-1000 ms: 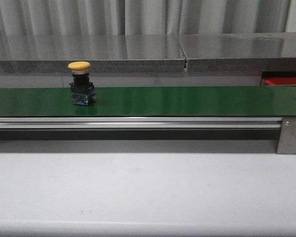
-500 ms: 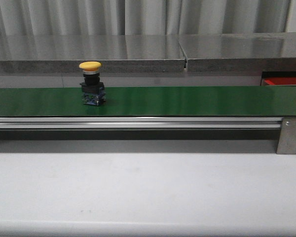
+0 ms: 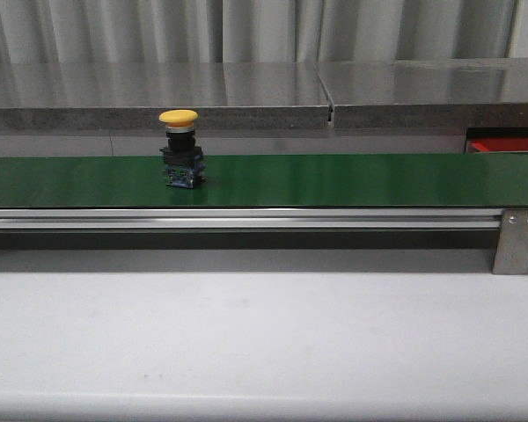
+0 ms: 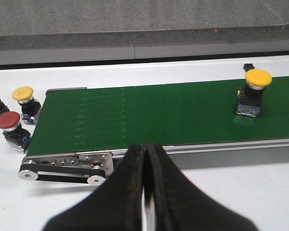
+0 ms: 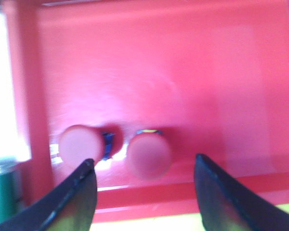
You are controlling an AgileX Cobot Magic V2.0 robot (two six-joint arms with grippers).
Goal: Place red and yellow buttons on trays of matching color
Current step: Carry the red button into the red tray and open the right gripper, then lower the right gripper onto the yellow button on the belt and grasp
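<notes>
No writing is legible; left end effector (image 4: 145,159) pressed together, right end effector (image 5: 142,173) spread above red tray (image 5: 183,72).

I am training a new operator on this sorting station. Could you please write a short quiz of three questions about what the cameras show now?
1. True or false: the left pincer is wide open.
2. How many red buttons lie in the red tray under the right pincer?
A) none B) two C) four
3. Fill in: the button riding on the green belt has a ______ cap.

Key
1. False: its fingers are pressed together, holding nothing.
2. B: one red button and a second red button sit side by side, in front of the open fingers.
3. Yellow: the yellow button stands upright on the belt, left of the middle in the front view.
</notes>
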